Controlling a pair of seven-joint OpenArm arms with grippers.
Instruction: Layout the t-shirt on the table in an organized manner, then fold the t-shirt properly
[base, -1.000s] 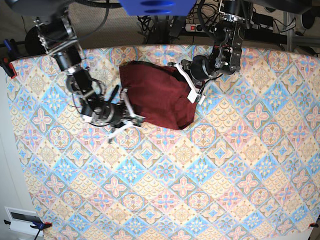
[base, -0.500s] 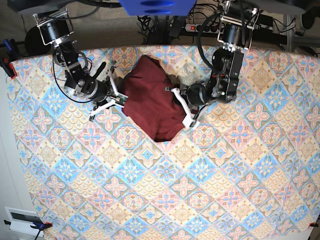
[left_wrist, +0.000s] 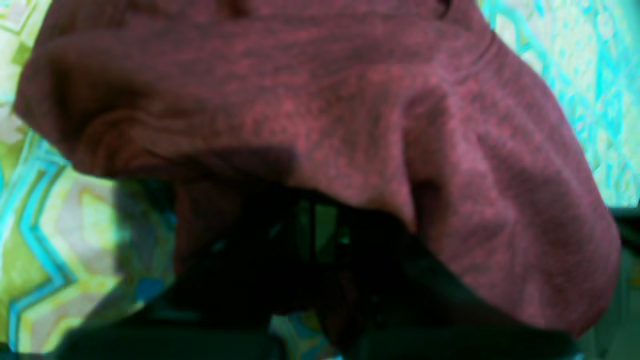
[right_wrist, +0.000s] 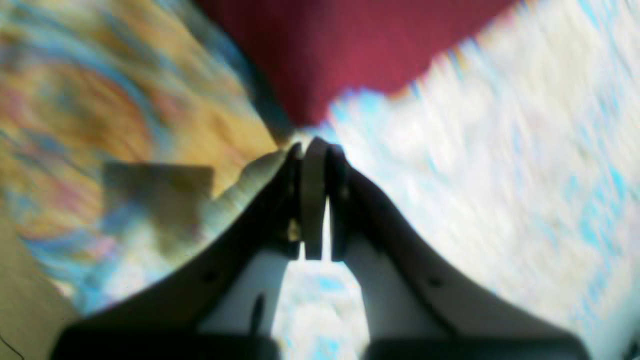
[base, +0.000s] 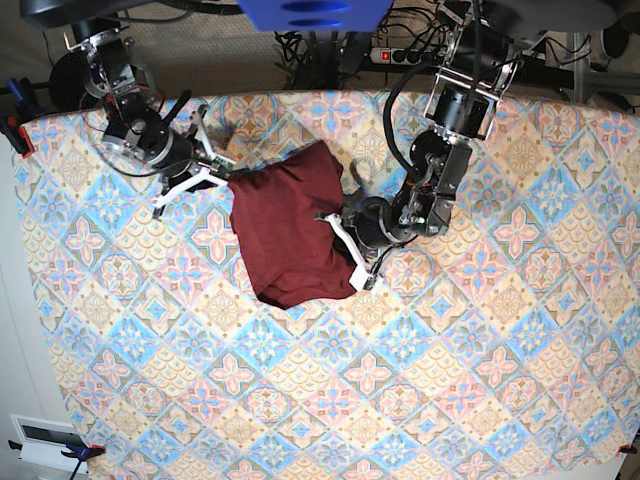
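The dark maroon t-shirt (base: 288, 228) lies bunched on the far middle of the patterned table (base: 400, 400). My right gripper (base: 218, 168) is at the shirt's far-left corner. In the right wrist view its fingers (right_wrist: 314, 150) are shut, and the shirt's pointed corner (right_wrist: 310, 65) runs down to their tips. My left gripper (base: 345, 250) is at the shirt's right edge. In the left wrist view the maroon cloth (left_wrist: 350, 110) drapes over the dark left gripper (left_wrist: 320, 235), which is shut on it and mostly hidden.
Cables and a power strip (base: 400, 55) run behind the table's far edge. Clamps sit at the left corners (base: 15, 130) (base: 80, 450), beside a white box (base: 40, 440). A blue mount (base: 315, 12) hangs at the top centre.
My right gripper moved up toward the far left, pulling the shirt's corner with it. My left gripper moved down and left, and the shirt swung round and shifted left.
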